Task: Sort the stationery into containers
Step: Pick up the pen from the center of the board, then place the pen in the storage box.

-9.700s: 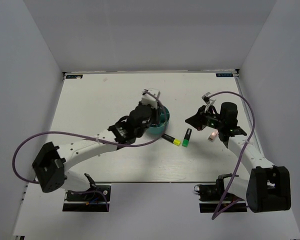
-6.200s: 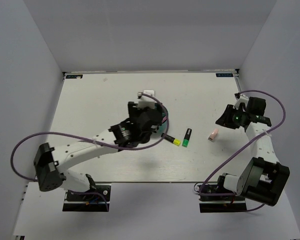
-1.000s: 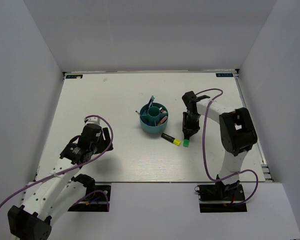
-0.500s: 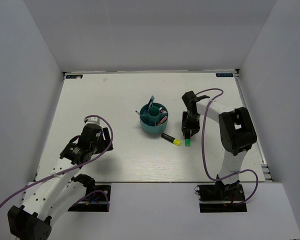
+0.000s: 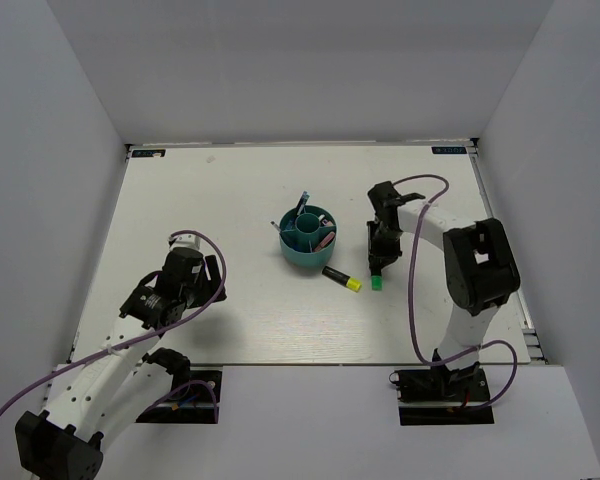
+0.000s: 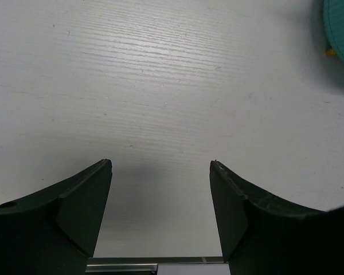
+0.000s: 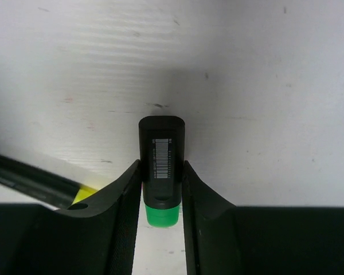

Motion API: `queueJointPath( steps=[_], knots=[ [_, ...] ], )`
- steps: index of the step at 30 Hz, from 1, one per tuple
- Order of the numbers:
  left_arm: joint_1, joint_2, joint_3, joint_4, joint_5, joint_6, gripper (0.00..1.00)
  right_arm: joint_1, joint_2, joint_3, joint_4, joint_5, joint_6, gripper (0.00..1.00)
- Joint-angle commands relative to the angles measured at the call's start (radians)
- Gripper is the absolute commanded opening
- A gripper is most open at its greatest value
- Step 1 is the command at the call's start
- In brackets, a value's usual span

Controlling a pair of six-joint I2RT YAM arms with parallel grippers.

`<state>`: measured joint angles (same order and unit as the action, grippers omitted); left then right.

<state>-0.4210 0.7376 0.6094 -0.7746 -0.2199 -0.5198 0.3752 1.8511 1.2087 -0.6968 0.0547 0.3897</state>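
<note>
Two markers are left on the white tabletop [image 5: 200,200]: the right hand [image 7: 160,166] pinches the green-capped marker [image 7: 161,150], which lies near the yellow-capped marker [image 5: 340,278]. Several pens [image 5: 303,204] already sit in the teal organizer [image 5: 298,259]. The left hand [image 6: 159,164] hangs open, well apart, amid plain white walls [image 5: 300,70].

green-capped marker [image 7: 161,163] pinched, teal organizer [image 5: 305,260] holding pens [image 5: 302,205]

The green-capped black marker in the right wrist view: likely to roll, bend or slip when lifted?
The green-capped black marker looks like short hard plastic, so probably stiff and light. Its end looks oblong rather than round, so rolling seems unlikely. The right pincer touches both smooth sides near mid-body, so some slip is possible.
</note>
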Motion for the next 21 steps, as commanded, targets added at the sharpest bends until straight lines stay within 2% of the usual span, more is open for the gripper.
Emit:
queueJointPath(
  steps=[1, 8, 13, 17, 18, 21],
  knots=[
    [0.005, -0.007, -0.005, 0.012, 0.008, 0.007, 0.79, -0.001, -0.131, 0.008, 0.134, -0.032, -0.134, 0.0],
    [0.004, 0.0, -0.005, 0.017, 0.004, 0.009, 0.79, 0.025, -0.273, 0.153, 0.27, -0.245, -0.339, 0.0],
    [0.005, 0.003, -0.01, 0.02, 0.004, 0.01, 0.79, 0.05, -0.264, 0.245, 0.351, -0.432, -0.33, 0.0],
    [0.005, 0.013, -0.007, 0.021, 0.001, 0.01, 0.79, 0.086, -0.23, 0.236, 0.54, -0.578, -0.279, 0.0],
    [0.004, 0.011, -0.01, 0.018, -0.004, 0.01, 0.79, 0.102, -0.219, 0.236, 0.586, -0.681, -0.278, 0.0],
    [0.004, 0.013, -0.01, 0.02, -0.007, 0.009, 0.79, 0.117, -0.173, 0.216, 0.764, -0.814, -0.262, 0.0]
  ],
)
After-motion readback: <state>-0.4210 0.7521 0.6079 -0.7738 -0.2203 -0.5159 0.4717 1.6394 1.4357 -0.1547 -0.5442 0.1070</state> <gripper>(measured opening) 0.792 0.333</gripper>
